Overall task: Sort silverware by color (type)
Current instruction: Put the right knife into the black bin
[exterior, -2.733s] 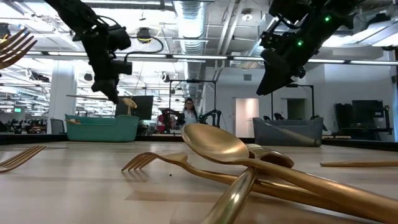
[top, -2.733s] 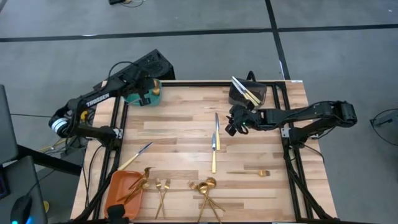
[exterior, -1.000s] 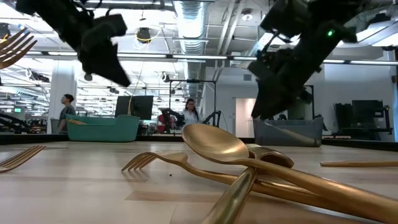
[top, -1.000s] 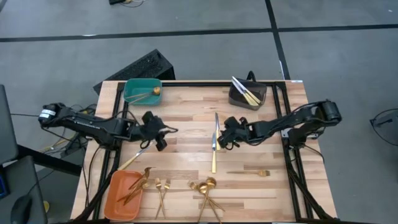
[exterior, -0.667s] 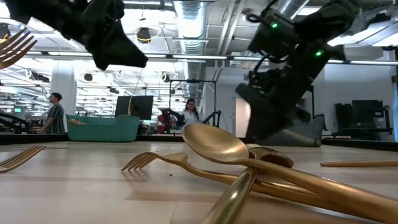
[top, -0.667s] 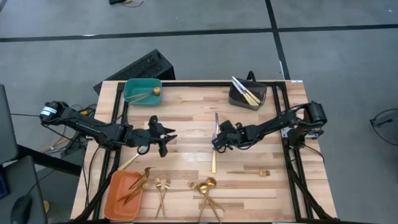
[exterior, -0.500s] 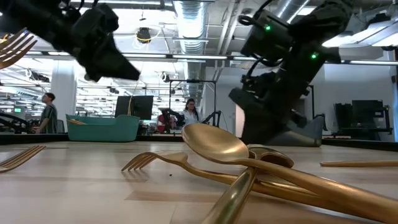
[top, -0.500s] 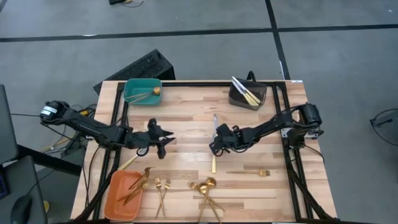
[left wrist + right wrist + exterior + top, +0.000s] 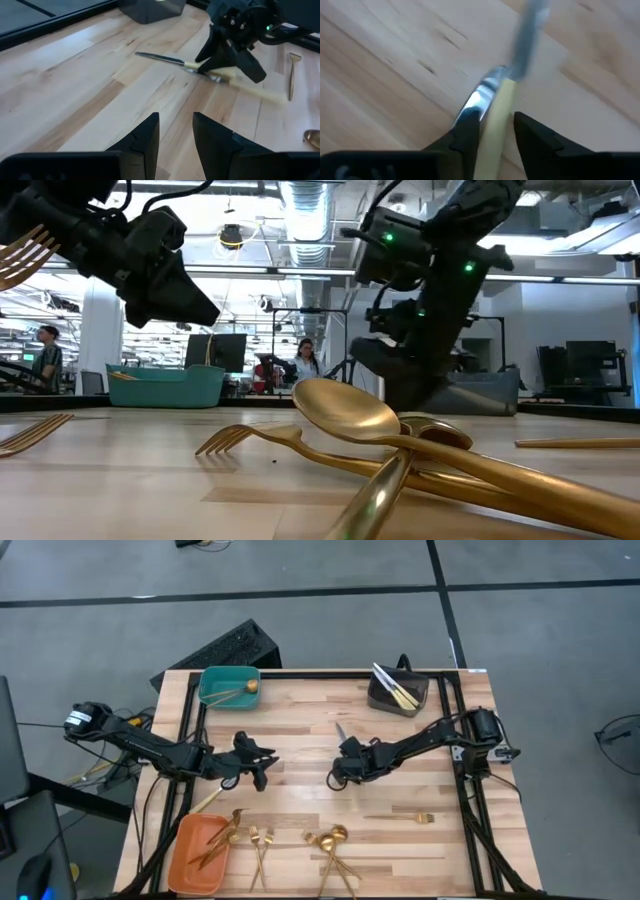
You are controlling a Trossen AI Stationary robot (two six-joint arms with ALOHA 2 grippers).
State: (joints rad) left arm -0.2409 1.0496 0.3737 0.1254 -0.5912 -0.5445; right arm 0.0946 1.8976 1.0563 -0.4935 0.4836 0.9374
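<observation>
The silverware lies on the wooden table. A knife with a silver blade and pale gold handle is at mid-table, and my right gripper is closing on it. My left gripper hovers open over the left middle with nothing between its fingers. The pale handle of a second knife shows beside it. Gold spoons and forks lie flat along the near edge. One more fork lies to the right. My right gripper has the knife's pale handle between its two fingers, close to where the blade starts. The fingers slant down from the table's right and lie across the knife. The blade points to the far side, low over the wood. I cannot tell if it is lifted clear.
A teal bin with a gold piece stands at the far left. A dark grey bin holding knives stands at the far right. An orange bin with gold forks is at the near left. A person shows in the room behind.
My right gripper has gone down and toward the table's left and near side onto the knife, and its fingers have narrowed on the handle. The knife has turned: its blade tip has swung a little left. My left gripper has sunk slightly and tipped.
</observation>
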